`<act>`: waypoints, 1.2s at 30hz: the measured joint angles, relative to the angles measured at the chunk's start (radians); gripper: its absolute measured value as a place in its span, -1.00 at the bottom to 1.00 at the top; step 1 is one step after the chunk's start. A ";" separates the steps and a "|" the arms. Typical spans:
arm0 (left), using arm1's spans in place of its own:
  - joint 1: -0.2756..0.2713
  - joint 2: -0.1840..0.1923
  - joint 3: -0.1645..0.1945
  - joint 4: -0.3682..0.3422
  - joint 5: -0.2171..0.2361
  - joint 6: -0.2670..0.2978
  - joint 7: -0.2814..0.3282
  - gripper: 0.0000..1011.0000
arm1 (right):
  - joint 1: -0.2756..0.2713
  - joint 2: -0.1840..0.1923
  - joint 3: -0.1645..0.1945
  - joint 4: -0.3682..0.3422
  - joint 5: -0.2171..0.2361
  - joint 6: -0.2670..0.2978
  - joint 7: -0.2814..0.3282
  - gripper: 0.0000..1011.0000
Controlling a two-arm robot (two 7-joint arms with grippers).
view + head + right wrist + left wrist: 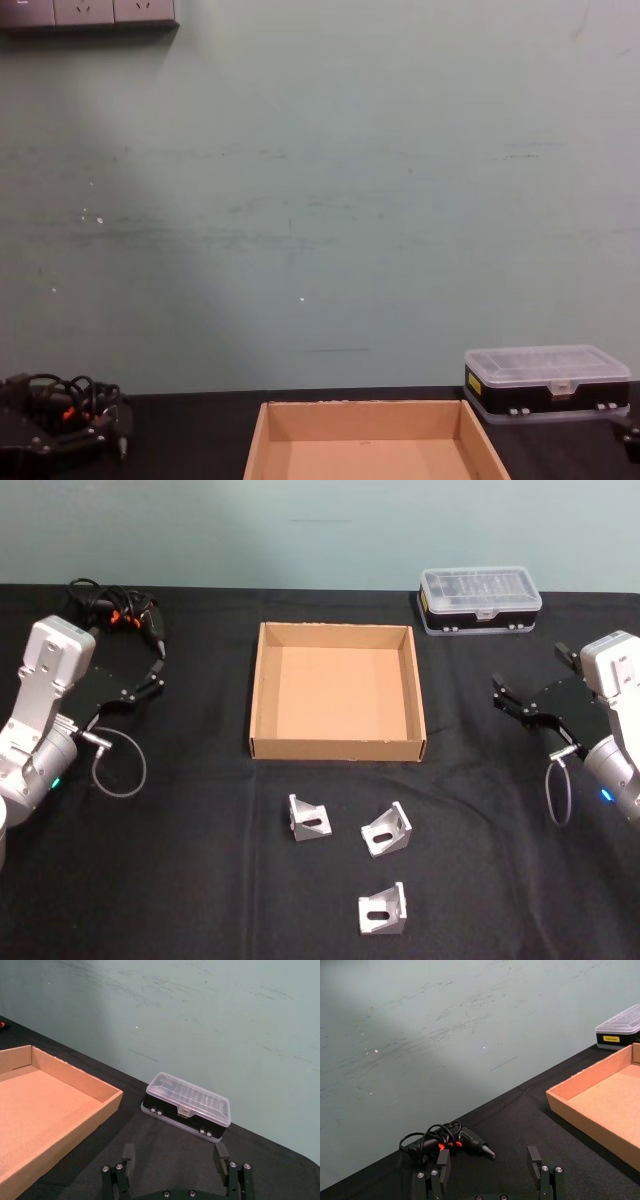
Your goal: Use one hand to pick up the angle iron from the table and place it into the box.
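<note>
- Nearest to me, I see one angle iron [383, 909] lying on the black counter [200, 880], well in front of the box [337, 748].
- A second angle iron [310, 818] and a third angle iron [386, 829] lie side by side nearer the box's front wall, not touching it.
- The box is a shallow tan cardboard tray, open at the top.
- My left claw [152, 677] hovers left of the box, fingers spread.
- My right claw [500, 696] hovers right of the box, fingers spread.
- Beyond the box's far right corner sits a clear-lidded black case [480, 598]; beyond its far left, a corded hand tool [125, 615].

Three angle irons [386, 829] — near tan box [337, 748]
</note>
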 joint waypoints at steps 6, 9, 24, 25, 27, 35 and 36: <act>0.000 0.000 0.000 0.000 0.000 0.000 0.000 0.98 | 0.000 0.000 0.000 0.000 0.000 0.000 0.000 0.98; 0.000 0.000 0.000 0.000 0.000 0.000 0.000 0.98 | 0.000 0.000 0.000 0.000 0.000 0.000 0.000 0.98; 0.000 0.000 0.000 0.000 0.000 0.000 0.000 0.98 | 0.000 0.000 0.000 0.000 0.000 0.000 0.000 0.98; 0.000 0.000 0.000 0.000 0.000 0.000 0.000 0.98 | 0.000 0.000 0.000 0.000 0.000 0.000 0.000 0.98; 0.000 0.000 0.000 0.000 0.000 0.000 0.000 0.98 | 0.000 0.000 0.000 0.000 0.000 0.000 0.000 0.98; 0.000 0.000 0.000 0.000 0.000 0.000 0.000 0.98 | 0.000 0.000 0.000 0.000 0.000 0.000 0.000 0.98; 0.000 0.000 0.000 0.000 0.000 0.000 0.000 0.98 | 0.000 0.000 0.000 0.000 0.000 0.000 0.000 0.98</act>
